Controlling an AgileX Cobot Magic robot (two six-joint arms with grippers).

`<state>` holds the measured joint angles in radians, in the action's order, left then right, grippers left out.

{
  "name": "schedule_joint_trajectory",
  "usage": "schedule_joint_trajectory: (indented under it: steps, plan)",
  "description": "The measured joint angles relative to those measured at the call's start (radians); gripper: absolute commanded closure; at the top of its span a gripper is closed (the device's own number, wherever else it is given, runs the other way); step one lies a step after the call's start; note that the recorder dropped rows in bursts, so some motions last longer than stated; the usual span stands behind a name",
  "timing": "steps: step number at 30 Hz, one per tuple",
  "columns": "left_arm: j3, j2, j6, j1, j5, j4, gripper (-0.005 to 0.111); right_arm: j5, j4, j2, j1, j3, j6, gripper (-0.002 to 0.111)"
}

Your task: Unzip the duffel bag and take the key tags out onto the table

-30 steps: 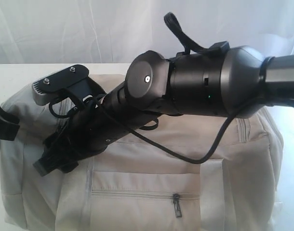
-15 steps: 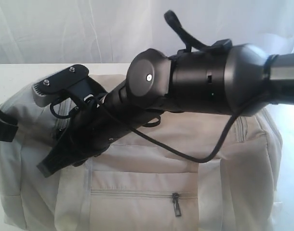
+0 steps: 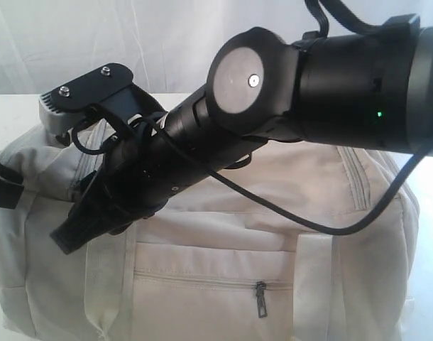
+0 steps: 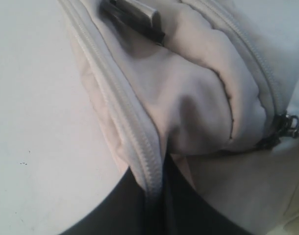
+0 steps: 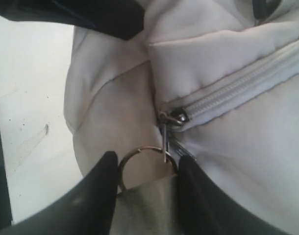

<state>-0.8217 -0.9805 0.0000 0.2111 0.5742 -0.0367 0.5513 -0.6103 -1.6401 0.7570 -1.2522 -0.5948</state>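
Farthest toward 9 o'clock in the exterior view, the left gripper shows only as a dark shape at the end of the duffel bag. Its own camera shows its two dark fingers pressed on a fold of the cream fabric, along a zipper seam. The jaws are clamped on this fold.

The bag lies on the white table, which shows at about 10 o'clock behind it. The bag fills the lower part of the view from 9 o'clock to 3 o'clock.

Next, the right gripper points toward 8 o'clock over the left end of the bag. Its camera shows a metal pull ring between its fingers, touching both of them. A grey-green strip fills the gap nearer the palm. The ring hangs from the slider of a grey zipper, and the teeth beside the slider are closed. The jaws are therefore closed on the ring, not fully together.

The right arm stretches from 2 o'clock across the bag, and a black cable hangs from it in a loop. Near 6 o'clock the front pocket is zipped, with its pull hanging down.
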Motion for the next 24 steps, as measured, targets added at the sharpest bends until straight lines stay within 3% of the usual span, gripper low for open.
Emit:
schedule_joint_trajectory:
  steps: [4,9,12,17,24]
  plan:
    - [0.0,0.0,0.0,0.0,0.009,0.0,0.107,-0.045,-0.005,0.002,0.0,-0.002,0.0,0.06]
    - [0.0,0.0,0.0,0.0,0.013,0.0,0.107,-0.14,-0.012,0.015,0.0,-0.004,0.0,0.059]
    - [0.0,0.0,0.0,0.0,0.013,0.0,0.107,-0.141,-0.014,0.015,0.0,-0.004,0.009,0.058]
    - [0.0,0.0,0.0,0.0,0.013,0.0,0.107,-0.067,-0.016,-0.007,0.0,-0.004,0.031,0.047]
    - [0.0,0.0,0.0,0.0,0.013,0.0,0.107,-0.046,-0.018,-0.079,0.0,-0.004,0.056,0.048]
